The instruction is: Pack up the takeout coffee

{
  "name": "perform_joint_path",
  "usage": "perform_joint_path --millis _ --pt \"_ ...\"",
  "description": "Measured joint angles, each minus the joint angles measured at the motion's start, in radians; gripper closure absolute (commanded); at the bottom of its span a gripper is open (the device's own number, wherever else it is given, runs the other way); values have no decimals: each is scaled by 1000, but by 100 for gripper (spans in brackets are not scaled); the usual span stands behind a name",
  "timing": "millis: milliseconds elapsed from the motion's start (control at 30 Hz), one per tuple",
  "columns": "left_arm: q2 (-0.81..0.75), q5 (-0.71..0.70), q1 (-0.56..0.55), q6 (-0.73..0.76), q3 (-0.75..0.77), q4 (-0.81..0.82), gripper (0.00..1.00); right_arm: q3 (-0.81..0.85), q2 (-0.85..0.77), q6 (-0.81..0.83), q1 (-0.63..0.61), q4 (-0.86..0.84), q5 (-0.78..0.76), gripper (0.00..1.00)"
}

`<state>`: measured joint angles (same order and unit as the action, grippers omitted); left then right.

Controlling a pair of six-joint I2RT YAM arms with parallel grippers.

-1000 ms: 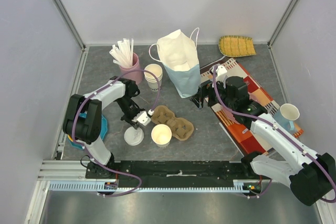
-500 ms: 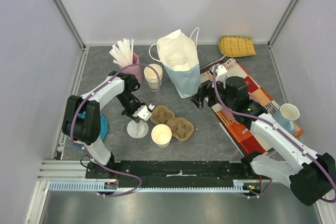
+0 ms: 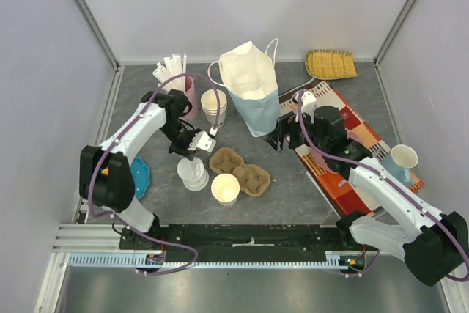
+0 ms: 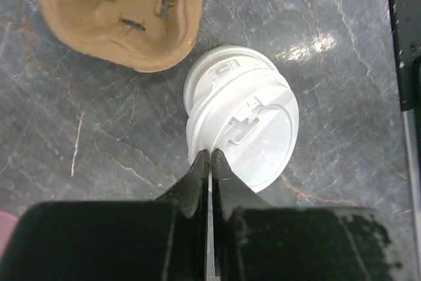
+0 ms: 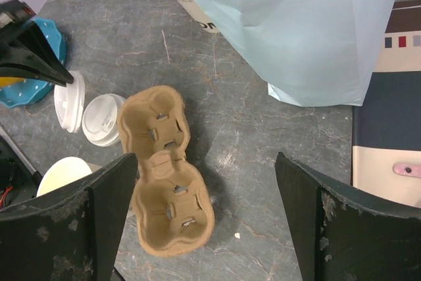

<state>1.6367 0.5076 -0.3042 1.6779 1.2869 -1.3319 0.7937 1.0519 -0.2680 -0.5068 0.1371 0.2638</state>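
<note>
as the left gripper (image 4: 209, 159) pinched a lid (image 4: 256, 136) by the rim and the right gripper (image 5: 205, 157) gaped empty, capping was in hand; next, probably, lid level onto the open cup (image 3: 225, 188).

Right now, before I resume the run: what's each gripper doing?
Left gripper: closed, pinching the rim of a white lid.
Right gripper: open, holding nothing.

Open white paper cup (image 3: 225, 188), upright
</note>
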Motion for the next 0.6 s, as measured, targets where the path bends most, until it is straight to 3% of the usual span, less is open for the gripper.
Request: perform_joint_path --millis 233,600 --pt "-117 81 2 -212 51 -6 98 27 23 -22 0 19 24 7" --pt "-154 263 -26 -715 100 -5 98 45 16 -76 -8 46 24 8"
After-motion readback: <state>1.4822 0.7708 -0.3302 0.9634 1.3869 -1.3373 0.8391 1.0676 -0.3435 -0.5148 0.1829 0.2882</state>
